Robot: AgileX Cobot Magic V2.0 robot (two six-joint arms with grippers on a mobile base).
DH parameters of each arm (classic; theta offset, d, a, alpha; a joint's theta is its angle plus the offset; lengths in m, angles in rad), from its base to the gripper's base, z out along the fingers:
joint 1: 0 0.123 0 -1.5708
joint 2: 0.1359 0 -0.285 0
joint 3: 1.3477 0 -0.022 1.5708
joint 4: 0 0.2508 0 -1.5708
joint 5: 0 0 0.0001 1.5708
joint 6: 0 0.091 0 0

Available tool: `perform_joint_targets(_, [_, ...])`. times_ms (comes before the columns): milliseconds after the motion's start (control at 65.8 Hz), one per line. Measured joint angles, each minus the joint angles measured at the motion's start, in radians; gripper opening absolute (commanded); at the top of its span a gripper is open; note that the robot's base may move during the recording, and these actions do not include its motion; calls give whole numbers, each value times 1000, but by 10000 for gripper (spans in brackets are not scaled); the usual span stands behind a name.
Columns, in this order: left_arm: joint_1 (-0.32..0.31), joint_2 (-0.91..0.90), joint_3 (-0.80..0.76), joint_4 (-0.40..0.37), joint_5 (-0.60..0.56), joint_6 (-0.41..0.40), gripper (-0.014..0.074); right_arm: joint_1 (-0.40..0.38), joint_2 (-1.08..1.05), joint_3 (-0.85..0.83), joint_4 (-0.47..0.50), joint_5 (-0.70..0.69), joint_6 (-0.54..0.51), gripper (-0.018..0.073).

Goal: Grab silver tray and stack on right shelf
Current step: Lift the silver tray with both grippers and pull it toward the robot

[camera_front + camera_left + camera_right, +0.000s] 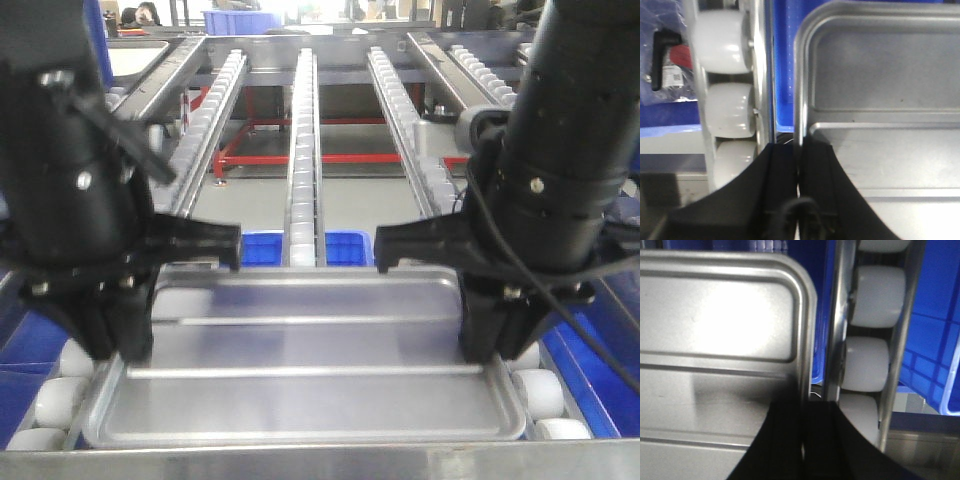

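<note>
Nearest, just behind a steel front bar (320,462), the silver tray (320,400) sits level between two rows of chunky white rollers (60,400). The left gripper (122,350) has its fingers (782,170) pinched together on the tray's left rim. The right gripper (482,345) has its fingers (785,435) clamped on the right rim. Beyond, blue bins (345,248) sit lower down, and thin roller lanes (303,130) run away above a red frame (300,157).

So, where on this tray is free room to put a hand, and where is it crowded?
Free: the silver tray floor between its two ridges and down to the near rim, bordered by the left gripper and right gripper. Crowded: both short rims, where fingers clamp and white rollers stand close.
</note>
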Motion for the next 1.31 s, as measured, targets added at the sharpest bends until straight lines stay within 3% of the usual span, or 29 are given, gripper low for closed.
perform_joint_targets(350, [-2, -131, -58, -2, 117, 17, -100, 0, -111, -31, 5, 96, 79, 60])
perform_joint_targets(608, [-30, -230, 81, -27, 72, -53, -100, 63, -216, 61, 18, 89, 151, 61])
perform_joint_targets(821, [-106, -326, 193, -29, 66, -129, -100, 172, -289, 162, 4, 73, 274, 61])
perform_joint_targets(1019, [-215, -361, 269, -15, 66, -228, -100, 258, -327, 222, -3, 82, 346, 61])
perform_joint_targets(1155, [-275, -369, 284, 3, 70, -290, -100, 278, -340, 243, -5, 95, 363, 61])
perform_joint_targets(1307, [-293, -371, 284, 9, 70, -304, -100, 280, -340, 254, -5, 101, 368, 61])
